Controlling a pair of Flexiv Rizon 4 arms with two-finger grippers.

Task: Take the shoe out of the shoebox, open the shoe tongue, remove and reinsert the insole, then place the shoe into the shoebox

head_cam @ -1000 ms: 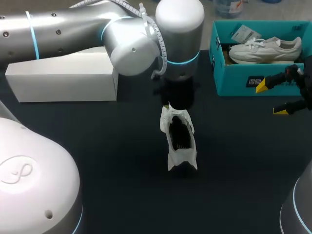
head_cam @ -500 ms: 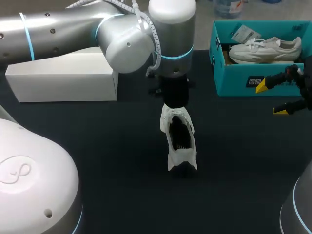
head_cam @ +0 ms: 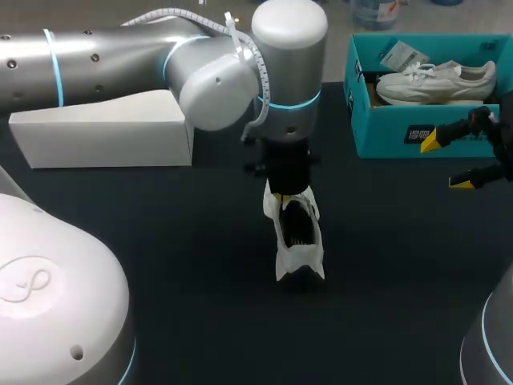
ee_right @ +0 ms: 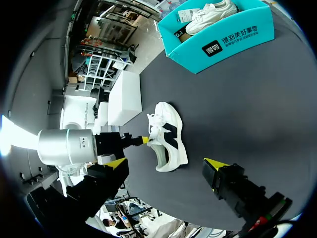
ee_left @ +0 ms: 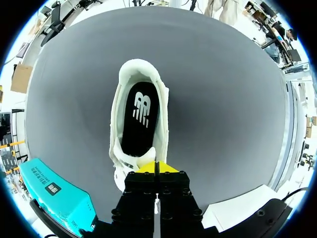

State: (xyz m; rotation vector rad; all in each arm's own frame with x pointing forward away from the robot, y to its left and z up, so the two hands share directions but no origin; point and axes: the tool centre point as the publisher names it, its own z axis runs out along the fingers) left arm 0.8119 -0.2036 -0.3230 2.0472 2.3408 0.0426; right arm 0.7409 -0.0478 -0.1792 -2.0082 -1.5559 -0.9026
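A white shoe [head_cam: 295, 237] stands in the middle of the dark table, its opening up. In the left wrist view the black insole [ee_left: 140, 115] lies inside the shoe [ee_left: 119, 99]. My left gripper [ee_left: 155, 167] hangs straight over the shoe's far end, its yellow tips pressed together on the tongue there. My right gripper [head_cam: 446, 164] is open near the table's right edge, in front of the teal shoebox [head_cam: 401, 132]. Seen from the right wrist, the shoe [ee_right: 168, 141] lies well ahead of the right gripper [ee_right: 166, 163].
The shoebox holds a second white shoe [head_cam: 437, 80] and a tag. The white box lid [head_cam: 104, 132] lies at the back left, under my left arm. The teal box also shows in the wrist views [ee_right: 223, 39] [ee_left: 54, 193].
The left gripper's fingers have closed at the shoe's far end, and its wrist has shifted slightly. The shoe and the right arm have stayed where they were.
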